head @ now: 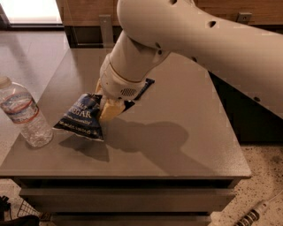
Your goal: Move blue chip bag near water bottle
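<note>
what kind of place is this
Probably an office break area: a grey counter with drawers below, speckled floor, wood panelling behind. The end effector is letting go of the blue chip bag near the water bottle.

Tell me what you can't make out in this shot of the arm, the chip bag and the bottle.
All in the camera view:
- The blue chip bag: its right edge is hidden by the gripper letting go of it.
- Whether the bag's lower corner touches the table: cannot tell.
- The water bottle: its left side is cut off by the picture's edge.
- The table's far middle: covered by the arm.
</note>
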